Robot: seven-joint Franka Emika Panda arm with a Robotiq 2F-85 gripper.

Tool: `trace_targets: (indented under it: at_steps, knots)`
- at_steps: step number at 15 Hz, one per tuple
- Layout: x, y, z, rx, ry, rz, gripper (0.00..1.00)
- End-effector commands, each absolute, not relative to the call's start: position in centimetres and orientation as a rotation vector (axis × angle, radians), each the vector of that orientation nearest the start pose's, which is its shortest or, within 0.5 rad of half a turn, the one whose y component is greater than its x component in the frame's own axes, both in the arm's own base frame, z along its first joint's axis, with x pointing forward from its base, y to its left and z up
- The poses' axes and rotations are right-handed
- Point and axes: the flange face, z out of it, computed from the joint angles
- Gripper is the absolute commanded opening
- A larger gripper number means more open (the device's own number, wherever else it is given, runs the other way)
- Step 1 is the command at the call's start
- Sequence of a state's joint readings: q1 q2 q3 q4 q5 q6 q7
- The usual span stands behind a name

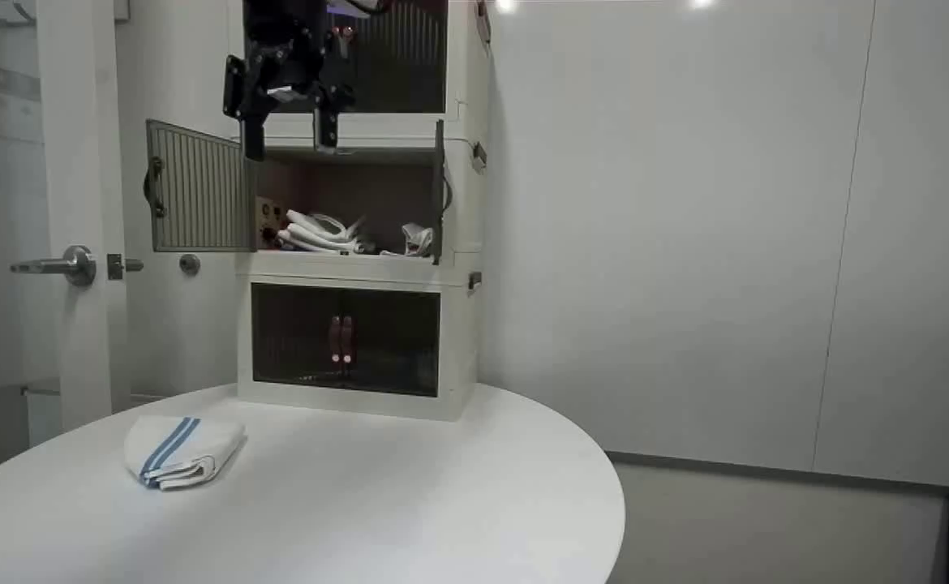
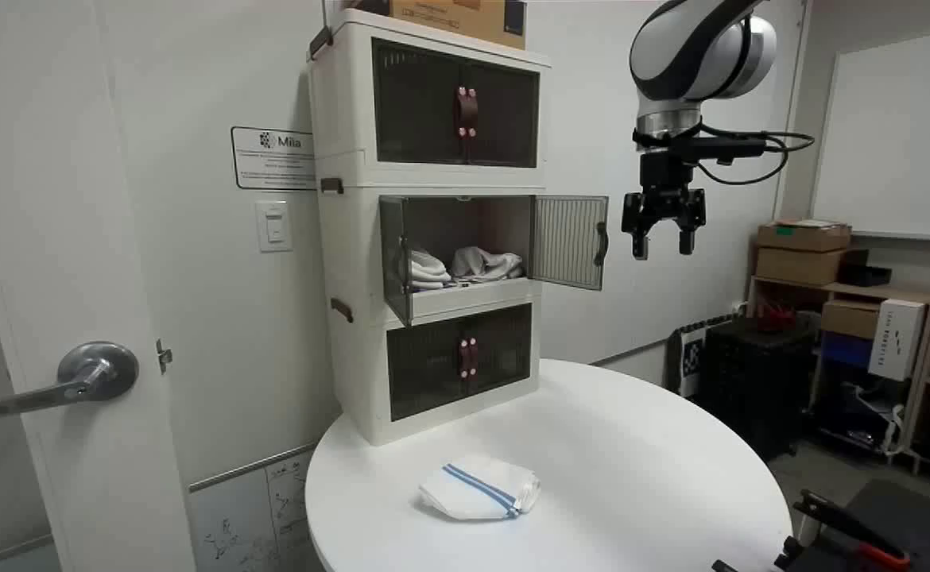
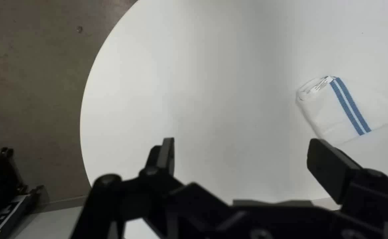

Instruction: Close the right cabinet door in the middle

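Note:
The right cabinet door in the middle tier stands open, swung outward. It is a grey-tinted ribbed panel (image 2: pixel 570 241) with a dark handle near its free edge; in an exterior view it appears nearly edge-on (image 1: pixel 440 195). The left door (image 1: pixel 203 191) of that tier is open too, and also shows in an exterior view (image 2: pixel 397 262). My gripper (image 2: pixel 664 246) is open and empty, in the air to the right of the right door and apart from it. It also shows high up in an exterior view (image 1: pixel 289 146). In the wrist view the open fingers (image 3: pixel 240 149) point at the table; no door shows there.
White cloths (image 2: pixel 485 264) lie inside the middle tier. The upper doors (image 2: pixel 457 103) and lower doors (image 2: pixel 461 361) are shut. The cabinet stands on a round white table (image 2: pixel 632 461). A folded white towel with blue stripes (image 2: pixel 481 488) lies in front. A cardboard box (image 2: pixel 465 20) sits on top.

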State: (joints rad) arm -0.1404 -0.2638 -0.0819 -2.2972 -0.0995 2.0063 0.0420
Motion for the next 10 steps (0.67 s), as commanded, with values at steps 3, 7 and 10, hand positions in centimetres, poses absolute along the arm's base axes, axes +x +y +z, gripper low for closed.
trace_targets:
  at_steps: [3, 7, 10]
  knots:
    - [45.0, -10.9, 45.3, -3.188, 0.349, 0.054, 1.0]
    - [45.8, -11.3, 45.9, -3.169, 0.357, -0.032, 1.0]
    - [47.2, -12.2, 47.9, -3.13, 0.319, -0.184, 1.0]
